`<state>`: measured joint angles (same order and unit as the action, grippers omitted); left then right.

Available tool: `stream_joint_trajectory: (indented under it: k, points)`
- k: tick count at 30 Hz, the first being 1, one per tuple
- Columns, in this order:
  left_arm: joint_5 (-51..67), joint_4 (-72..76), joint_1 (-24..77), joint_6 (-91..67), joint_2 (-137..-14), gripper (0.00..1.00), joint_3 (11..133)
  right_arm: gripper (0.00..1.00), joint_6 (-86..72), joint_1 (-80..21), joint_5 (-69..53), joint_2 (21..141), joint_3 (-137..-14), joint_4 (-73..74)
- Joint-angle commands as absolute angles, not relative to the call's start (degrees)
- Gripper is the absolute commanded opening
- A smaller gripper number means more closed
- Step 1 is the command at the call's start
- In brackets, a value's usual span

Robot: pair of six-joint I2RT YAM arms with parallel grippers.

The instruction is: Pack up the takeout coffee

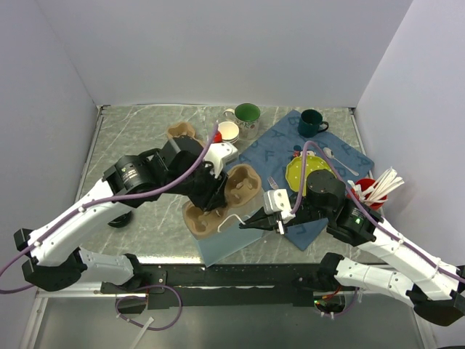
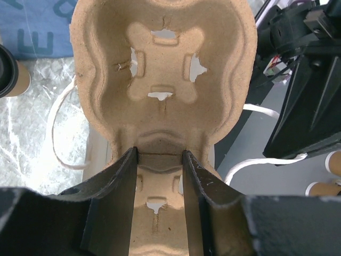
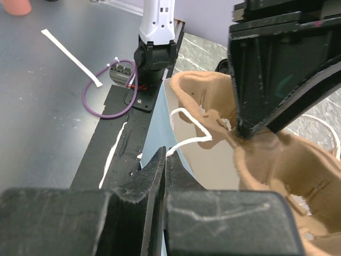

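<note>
A brown cup with a black lid (image 2: 9, 70), the takeout coffee, shows cut off at the left edge of the left wrist view; I cannot make it out in the top view. My left gripper (image 1: 212, 196) (image 2: 160, 154) is shut on the middle ridge of a brown pulp cup carrier (image 1: 243, 182) (image 2: 162, 64), whose cells are empty. The carrier sits over the mouth of a pale blue paper bag (image 1: 225, 246) (image 3: 171, 133). My right gripper (image 1: 247, 224) (image 3: 166, 154) is shut on the bag's white cord handle (image 3: 192, 140).
A blue cloth (image 1: 272, 142) at the right holds a yellow-green plate (image 1: 301, 173), a fork and a spoon. Two green mugs (image 1: 247, 113) (image 1: 311, 122) stand at the back. A second carrier (image 1: 182, 131), a lidless cup (image 1: 228, 131) and a red cup of white straws (image 1: 370, 190) are nearby.
</note>
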<state>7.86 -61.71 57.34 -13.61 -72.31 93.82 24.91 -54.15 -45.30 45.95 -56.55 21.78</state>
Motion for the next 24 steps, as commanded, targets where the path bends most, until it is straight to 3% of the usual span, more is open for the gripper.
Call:
stream_joint_trajectory:
  k: [1, 24]
  points:
    - [6.6, -61.4, 59.5, -12.6, -73.6, 0.17, 93.5, 0.0, 24.3, -54.6, -44.7, 45.9, -56.6, 19.3]
    - [0.2, -64.8, 63.5, -11.2, -77.9, 0.18, 94.7, 0.0, 24.7, -54.5, -43.9, 44.9, -56.1, 21.1]
